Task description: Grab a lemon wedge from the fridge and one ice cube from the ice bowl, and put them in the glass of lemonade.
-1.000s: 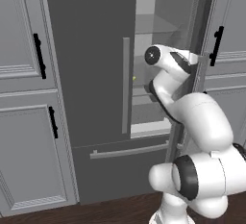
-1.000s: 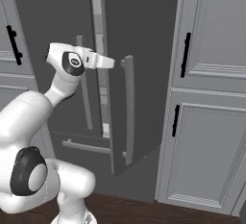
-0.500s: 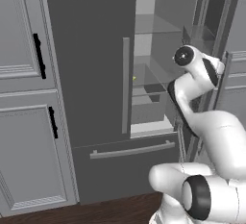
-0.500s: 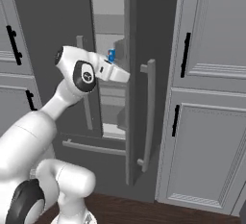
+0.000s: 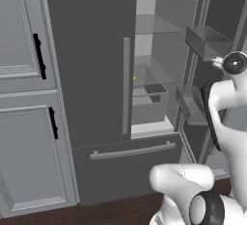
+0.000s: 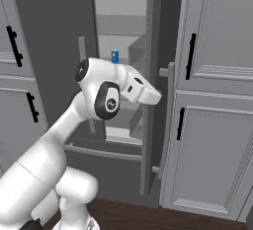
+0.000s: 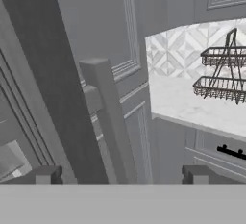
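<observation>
Swinging outward over the last second, the right-hand door of the fridge (image 5: 87, 74) went from partly open to standing well open, edge-on in the right base view with its bar handle (image 6: 169, 120) facing the cabinets. That opening exposed more of the glass shelves and a small blue soda can (image 6: 114, 56) on an upper shelf. A tiny yellow speck (image 5: 134, 78) sat near the left inner edge of a middle shelf; it was probably the lemon wedge, though too small to be sure. The pincer (image 7: 120, 175) sat close to the door's handle (image 7: 108, 117), its two tips spread with the bar rising between them and nothing pinched. A wire rack (image 7: 222, 71) stood on a pale worktop (image 7: 192, 103) beyond the door. Judging from this, the fridge-opening step looked nearly done, and the arm next needed to leave the handle and reach inside for the wedge.
</observation>
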Controlling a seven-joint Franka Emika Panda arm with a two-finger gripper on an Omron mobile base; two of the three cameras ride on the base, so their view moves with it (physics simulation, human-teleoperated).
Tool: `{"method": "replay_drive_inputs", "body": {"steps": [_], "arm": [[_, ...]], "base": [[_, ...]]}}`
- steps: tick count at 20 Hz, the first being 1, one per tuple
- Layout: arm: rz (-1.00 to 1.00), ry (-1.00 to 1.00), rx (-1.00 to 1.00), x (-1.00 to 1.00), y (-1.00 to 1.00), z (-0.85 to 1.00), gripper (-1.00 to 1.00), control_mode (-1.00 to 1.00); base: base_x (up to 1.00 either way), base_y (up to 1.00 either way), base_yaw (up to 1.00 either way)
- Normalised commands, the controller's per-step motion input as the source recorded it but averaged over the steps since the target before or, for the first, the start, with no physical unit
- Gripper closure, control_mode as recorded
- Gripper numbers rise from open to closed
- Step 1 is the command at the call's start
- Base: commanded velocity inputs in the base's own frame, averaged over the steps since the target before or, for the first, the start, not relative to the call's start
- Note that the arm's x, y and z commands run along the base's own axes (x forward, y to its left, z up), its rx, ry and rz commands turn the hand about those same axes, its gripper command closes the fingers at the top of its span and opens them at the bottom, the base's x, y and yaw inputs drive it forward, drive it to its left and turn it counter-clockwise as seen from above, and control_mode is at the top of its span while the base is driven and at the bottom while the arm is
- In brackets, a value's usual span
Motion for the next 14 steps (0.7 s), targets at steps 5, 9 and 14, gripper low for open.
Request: {"method": "replay_drive_inputs", "body": {"steps": [5, 9, 14], "arm": [[0.13, -0.09, -0.09, -0.95, 1.00, 0.14, -1.00, -1.00], [0.25, 0.10, 0.03, -0.57, 1.00, 0.21, -1.00, -1.00], [0.34, 0.26, 0.15, -0.15, 1.00, 0.18, -1.00, -1.00]], "base": [[0.00, 0.00, 0.00], [0.00, 0.00, 0.00], [0.00, 0.00, 0.00]]}}
